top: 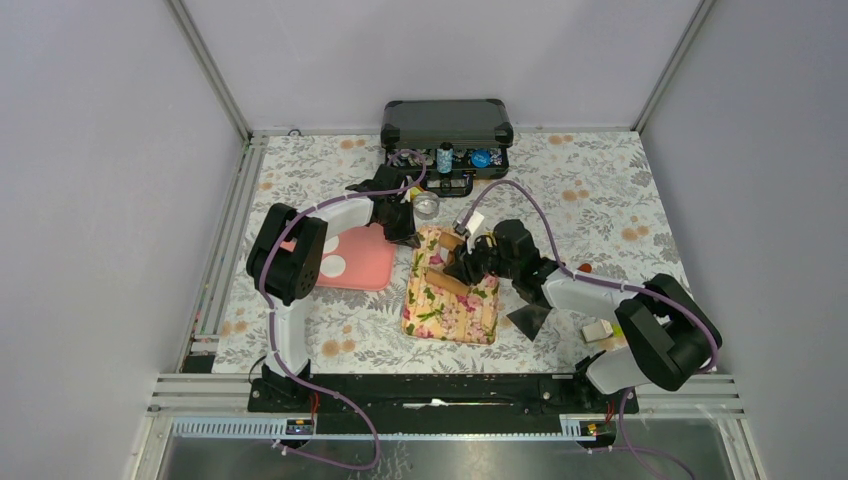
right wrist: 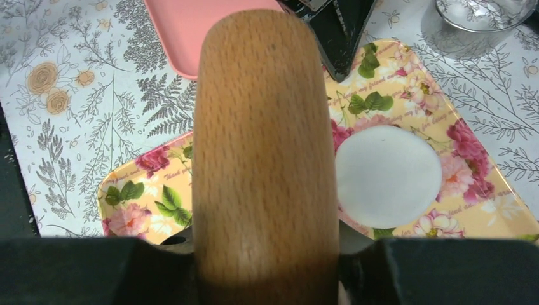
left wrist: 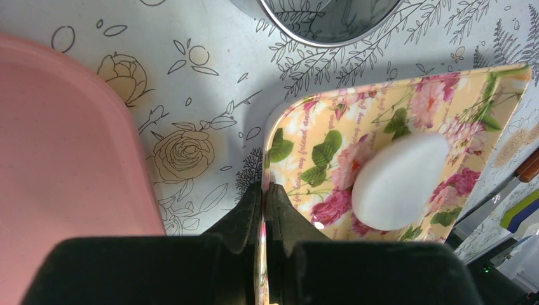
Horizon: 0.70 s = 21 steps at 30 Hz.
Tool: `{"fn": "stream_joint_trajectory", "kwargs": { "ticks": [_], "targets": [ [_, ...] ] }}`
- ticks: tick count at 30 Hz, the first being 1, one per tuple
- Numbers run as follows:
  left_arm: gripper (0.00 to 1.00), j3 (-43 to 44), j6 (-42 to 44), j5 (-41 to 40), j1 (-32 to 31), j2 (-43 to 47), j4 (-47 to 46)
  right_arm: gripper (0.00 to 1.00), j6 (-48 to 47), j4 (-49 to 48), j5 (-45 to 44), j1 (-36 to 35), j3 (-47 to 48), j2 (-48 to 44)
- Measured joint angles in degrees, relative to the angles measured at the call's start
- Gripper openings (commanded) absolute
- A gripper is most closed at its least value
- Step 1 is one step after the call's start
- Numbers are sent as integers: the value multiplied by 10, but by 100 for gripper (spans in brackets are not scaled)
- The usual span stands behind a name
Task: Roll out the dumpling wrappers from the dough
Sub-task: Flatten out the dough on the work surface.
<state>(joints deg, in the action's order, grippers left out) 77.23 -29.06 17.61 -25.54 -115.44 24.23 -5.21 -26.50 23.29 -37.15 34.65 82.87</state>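
1. Your right gripper (right wrist: 266,274) is clamped on a wooden rolling pin (right wrist: 264,140). One finger presses each side of the pin's middle, between its two rollers, and the jaws are only as wide as the wood.
2. In the right wrist view the pin runs from 6 o'clock to 12 o'clock above the floral tray (right wrist: 146,190). You cannot tell whether it touches the tray.
3. The dumpling wrapper (right wrist: 388,175) is a flat white round lying on the floral tray, at 3 o'clock of the pin. Its edge sits just beside the wood and is not under it.
4. Your left gripper (left wrist: 264,196) is pinched closed on the rim of the floral tray, with the thin edge sandwiched between the two black fingers. In the left wrist view the wrapper lies at 2 o'clock of those fingertips, well inside the tray.
5. The pink tray (top: 365,262) sits at 9 o'clock of the floral tray, near it, with patterned tablecloth showing between them. A white disc (top: 335,266) lies on it, close to the left arm.
6. A round silver tin (top: 427,205) stands at 12 o'clock of the floral tray, just past its far edge.
7. An open black case (top: 447,125) sits beyond the tin, against the back wall.
8. A small white-and-green block (top: 598,330) lies at 4 o'clock of the floral tray, beside the right arm's base.
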Motion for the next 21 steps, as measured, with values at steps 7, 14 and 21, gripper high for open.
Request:
{"fn": "stream_joint_trajectory", "kwargs": {
  "ticks": [7, 14, 21],
  "targets": [
    [0, 0, 0, 2, 0, 0, -1, 0, -7, 108, 61, 1, 44, -10],
    [0, 0, -3, 2, 0, 0, -1, 0, 20, 150, 110, 33, 132, -10],
    [0, 0, -3, 2, 0, 0, -1, 0, 39, 101, 86, 100, 160, 5]
  ]
}}
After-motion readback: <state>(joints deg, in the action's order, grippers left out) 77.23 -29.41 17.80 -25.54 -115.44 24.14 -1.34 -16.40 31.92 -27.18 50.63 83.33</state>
